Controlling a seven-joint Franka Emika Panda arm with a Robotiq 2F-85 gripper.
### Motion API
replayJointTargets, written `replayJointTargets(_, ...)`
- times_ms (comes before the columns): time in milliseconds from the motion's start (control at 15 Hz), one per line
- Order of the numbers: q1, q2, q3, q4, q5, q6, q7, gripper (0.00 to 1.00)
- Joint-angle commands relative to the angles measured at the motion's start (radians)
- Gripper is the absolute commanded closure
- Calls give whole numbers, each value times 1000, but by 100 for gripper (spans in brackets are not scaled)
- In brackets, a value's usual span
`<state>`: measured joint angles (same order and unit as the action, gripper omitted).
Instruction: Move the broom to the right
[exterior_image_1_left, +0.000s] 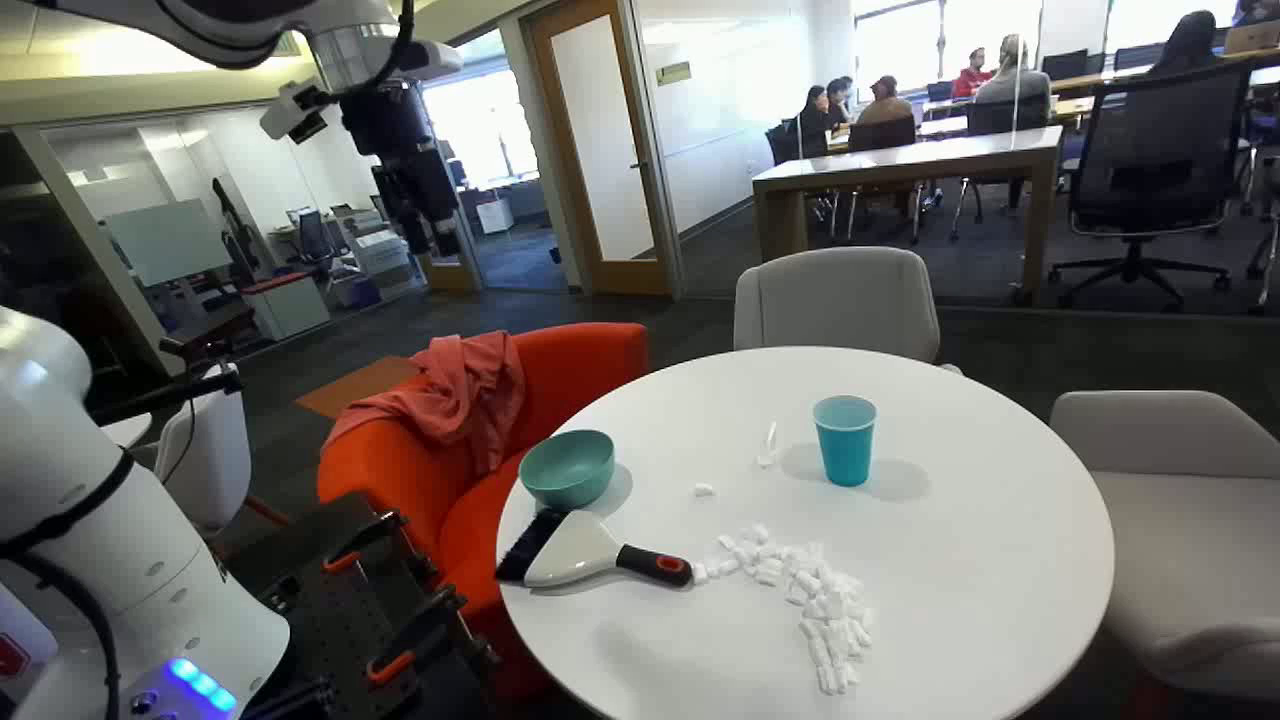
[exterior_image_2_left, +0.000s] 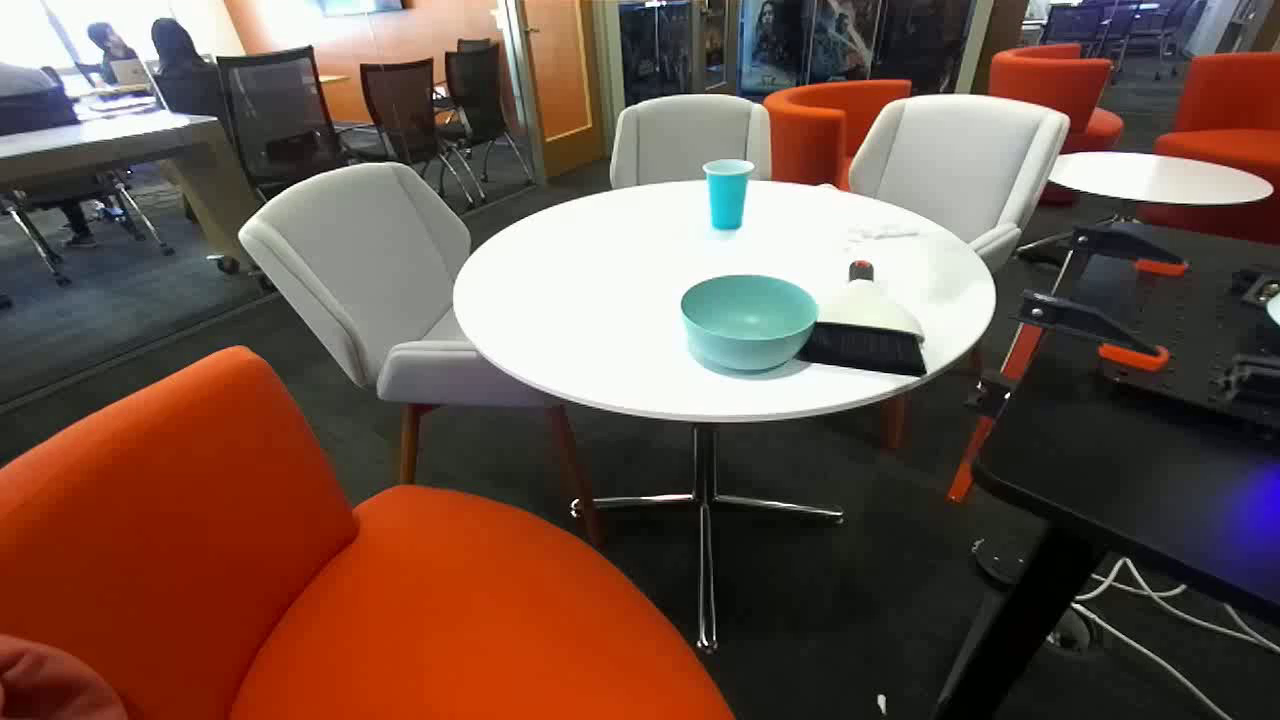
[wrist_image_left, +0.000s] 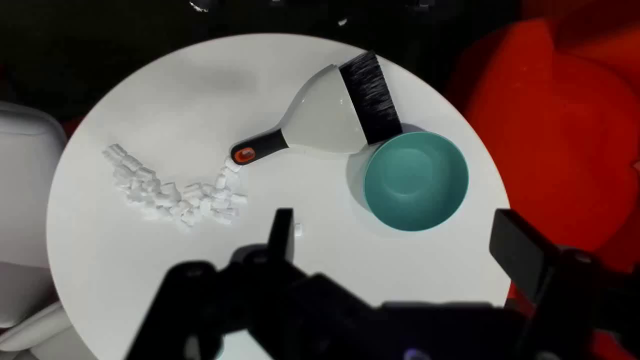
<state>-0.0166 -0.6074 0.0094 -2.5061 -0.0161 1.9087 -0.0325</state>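
The broom lies flat on the round white table, beside the teal bowl. It has a black handle with a red accent, a pale whitish body and dark bristles. It shows in both exterior views (exterior_image_1_left: 578, 552) (exterior_image_2_left: 868, 308) and in the wrist view (wrist_image_left: 325, 116). Its bristles are close to the bowl's rim; I cannot tell if they touch. Its handle end lies by the white scraps. My gripper (exterior_image_1_left: 432, 240) hangs high above the table, well apart from the broom. In the wrist view my gripper (wrist_image_left: 392, 215) has its fingers wide apart with nothing between them.
The teal bowl (exterior_image_1_left: 567, 470) stands near the table's edge (exterior_image_2_left: 620, 395). A blue cup (exterior_image_1_left: 845, 440) stands upright farther across. Several white scraps (wrist_image_left: 175, 197) lie in a curved pile. A red armchair (exterior_image_1_left: 590, 350) and pale chairs (exterior_image_1_left: 840, 305) surround the table.
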Motion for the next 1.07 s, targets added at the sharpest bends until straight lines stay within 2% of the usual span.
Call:
replayJointTargets(0,7,0,-6,2,-3,-3,3,0)
replayJointTargets(533,-6,10,-1,10,-14,7,27,0)
replayJointTargets(800,-96,121,-28,71,-51,149,160,0)
replayJointTargets(1000,-167,282,-56,152,-86,284,247,0)
